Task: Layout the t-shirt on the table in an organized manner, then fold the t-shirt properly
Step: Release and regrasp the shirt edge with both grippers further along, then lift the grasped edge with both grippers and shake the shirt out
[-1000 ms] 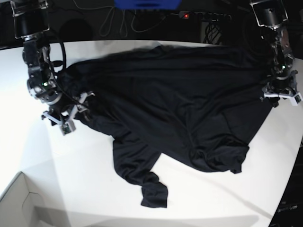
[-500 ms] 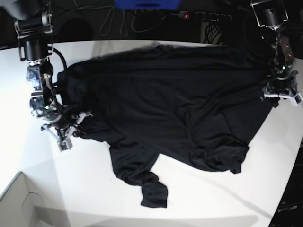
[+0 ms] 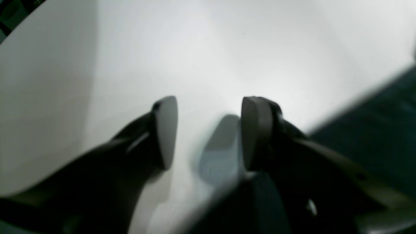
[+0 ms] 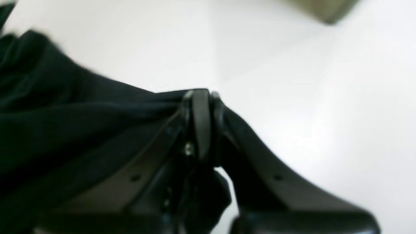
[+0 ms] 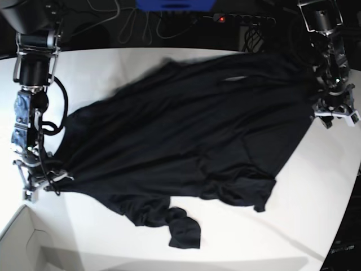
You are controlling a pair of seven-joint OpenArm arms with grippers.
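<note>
The black t-shirt lies spread and wrinkled across the white table, with a bunched sleeve near the front. At the left of the base view, my right gripper is shut on the shirt's left edge. The right wrist view shows its jaws pressed together with black cloth pinched and stretched away from them. My left gripper stands at the shirt's right edge. Its fingers are apart over bare table, with nothing between them and the t-shirt's fabric just beside.
A pale cardboard box corner sits at the front left, close to my right gripper, and shows as a blurred box in the right wrist view. A power strip and cables lie behind the table's curved far edge.
My right gripper has shut on the shirt's left edge and pulled it toward the front left, which stretched the shirt out and dragged it leftward. The left arm has stayed put.
</note>
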